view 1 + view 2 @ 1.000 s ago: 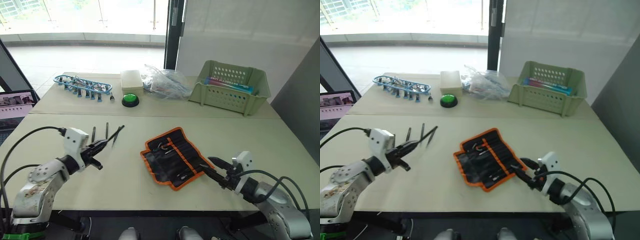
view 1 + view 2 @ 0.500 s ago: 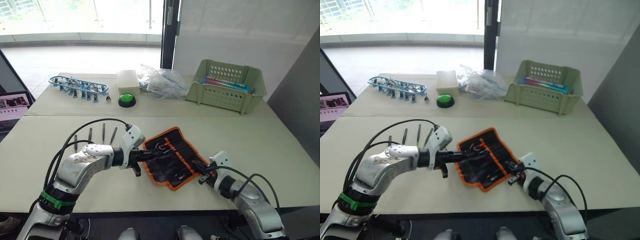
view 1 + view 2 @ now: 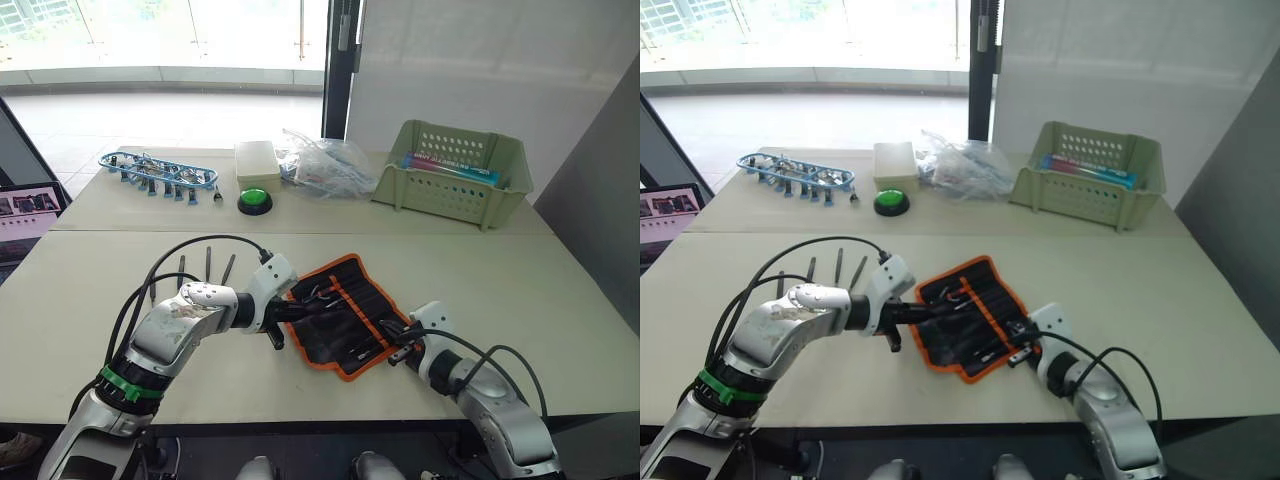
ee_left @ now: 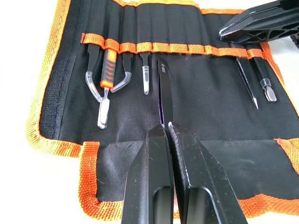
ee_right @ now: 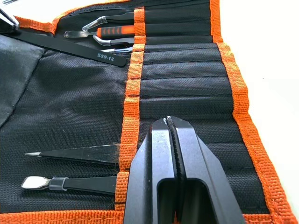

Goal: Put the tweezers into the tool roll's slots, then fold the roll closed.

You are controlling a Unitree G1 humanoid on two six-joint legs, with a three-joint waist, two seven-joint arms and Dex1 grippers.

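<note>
You've got the tool roll (image 3: 340, 314) lying open on the near table, orange edging all round, both arms reaching in over it. Your left gripper (image 4: 167, 127) has its fingers pinched tight on one black tweezer (image 4: 164, 93), whose far end lies on the black fabric just short of the orange slot band (image 4: 177, 47), next to a small silver-tipped tool (image 4: 145, 74) and an orange-and-black handled tool (image 4: 107, 72) already sitting in slots. Your right gripper (image 5: 168, 122) is at the roll's opposite end, fingers pressed together with no gap, tips resting on the row of slots (image 5: 184, 84) beside the orange stripe; you can't tell whether anything is caught between them. Near it, a pointed black tool (image 5: 74, 154) and a flat-tipped one (image 5: 70, 184) stick out of their pockets. In the right wrist view the held tweezer reads as a long black bar with white lettering lying across the fabric. Loose tweezers (image 3: 207, 263) still lie on the table beside your left arm, well apart from the roll. On the far table you have a blue rack of clips (image 3: 160, 171), a green button (image 3: 255, 200), a plastic bag (image 3: 325, 166) and a green basket (image 3: 455, 172).
</note>
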